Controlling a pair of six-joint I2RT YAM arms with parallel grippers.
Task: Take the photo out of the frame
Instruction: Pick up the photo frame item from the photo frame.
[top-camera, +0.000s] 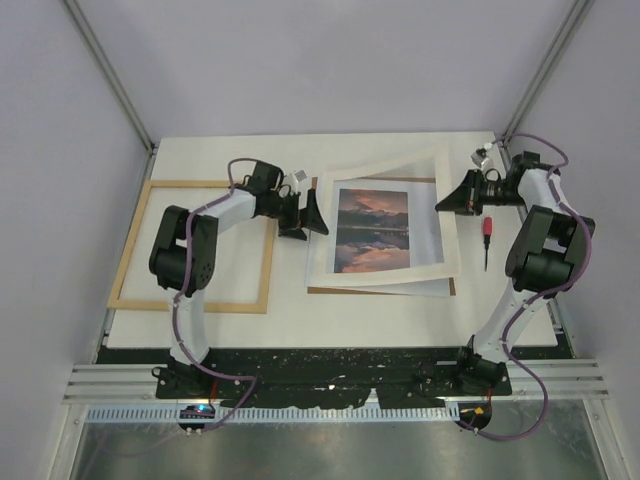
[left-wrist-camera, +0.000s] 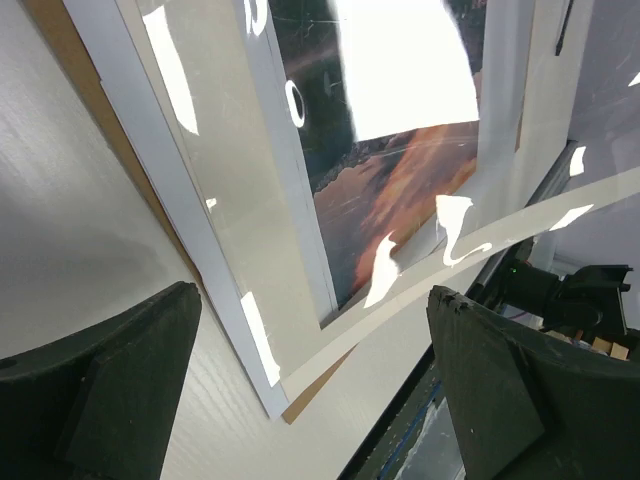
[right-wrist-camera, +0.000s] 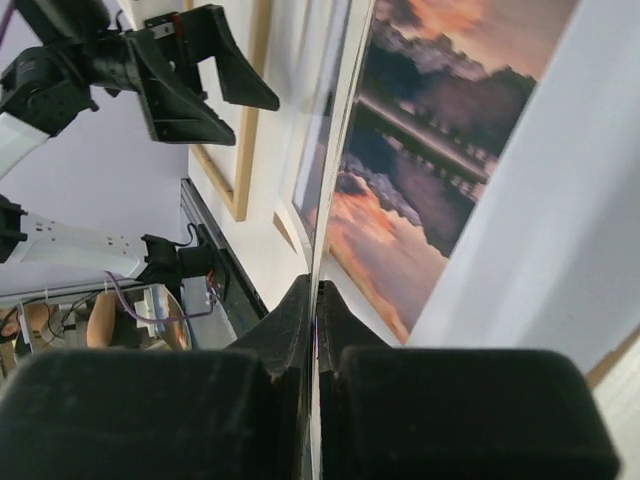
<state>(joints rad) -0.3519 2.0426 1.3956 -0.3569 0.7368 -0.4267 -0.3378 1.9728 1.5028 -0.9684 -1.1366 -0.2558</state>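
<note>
The photo (top-camera: 372, 230) lies at mid-table on a brown backing board (top-camera: 452, 286), sunset side up. It also shows in the left wrist view (left-wrist-camera: 390, 190) and the right wrist view (right-wrist-camera: 430, 150). A thin cream mat sheet (top-camera: 400, 165) with a window lies over it, its right edge raised. My right gripper (top-camera: 446, 203) is shut on that raised edge, which runs edge-on between the jaws (right-wrist-camera: 318, 285). The empty wooden frame (top-camera: 190, 305) lies flat to the left. My left gripper (top-camera: 305, 218) hangs open just off the mat's left edge (left-wrist-camera: 230, 200), nothing between its fingers (left-wrist-camera: 310, 300).
A small red-handled screwdriver (top-camera: 487, 240) lies on the table right of the photo, close to the right arm. The backing board's corner (left-wrist-camera: 310, 395) pokes out under the sheets near the table's front edge. The frame's strip (right-wrist-camera: 245, 120) shows beyond the left gripper.
</note>
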